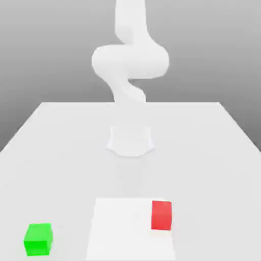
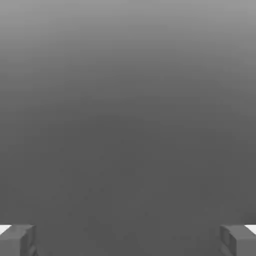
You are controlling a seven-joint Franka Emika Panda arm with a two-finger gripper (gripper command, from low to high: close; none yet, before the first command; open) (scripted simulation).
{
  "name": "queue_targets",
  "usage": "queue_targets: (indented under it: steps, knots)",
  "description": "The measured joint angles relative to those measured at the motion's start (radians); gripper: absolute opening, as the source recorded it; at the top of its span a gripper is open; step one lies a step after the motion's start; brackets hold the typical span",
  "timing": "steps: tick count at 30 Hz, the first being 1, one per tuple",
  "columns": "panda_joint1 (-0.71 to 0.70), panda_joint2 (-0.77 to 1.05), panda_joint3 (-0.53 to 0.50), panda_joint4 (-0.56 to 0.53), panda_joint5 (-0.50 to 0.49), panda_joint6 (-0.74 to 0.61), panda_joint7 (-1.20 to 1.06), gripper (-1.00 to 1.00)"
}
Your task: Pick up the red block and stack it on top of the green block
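Observation:
The red block [image 1: 161, 214] rests near the table's front edge, towards the exterior view's right. The green block [image 1: 38, 239] lies on the table at the front, on the exterior view's left, well apart from the red one. In the hand view my gripper [image 2: 128, 240] is open, its grey fingertips [image 2: 17, 239] set wide apart with nothing between them, and only a plain grey backdrop lies ahead. The white arm [image 1: 130, 61] rises from its base [image 1: 130, 140] at the table's middle and runs out of the top of the picture.
A white rectangular patch [image 1: 125, 229] lies at the table's front, with the red block overlapping its right edge; I cannot tell what it is. The white table [image 1: 61, 153] stretches wide on both sides of the base.

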Motion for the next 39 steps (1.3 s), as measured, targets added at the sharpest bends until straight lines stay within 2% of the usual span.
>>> queue_targets:
  steps: [7,14,20,26,27,34,39]
  knots:
    - [0.026,0.263,0.036,-0.132,0.044,0.145,0.055,0.0]
    - [0.044,0.516,0.088,-0.259,0.046,0.287,0.138,0.0]
    - [0.068,0.734,0.11,-0.365,-0.021,0.411,0.255,0.0]
    - [0.1,0.952,0.063,-0.351,-0.099,0.587,0.322,0.0]
    - [0.106,0.976,0.055,-0.348,-0.105,0.607,0.327,-1.0]
    - [0.105,0.976,0.055,-0.348,-0.108,0.608,0.33,-1.0]
    - [0.087,0.818,0.086,-0.372,-0.054,0.475,0.289,-1.0]
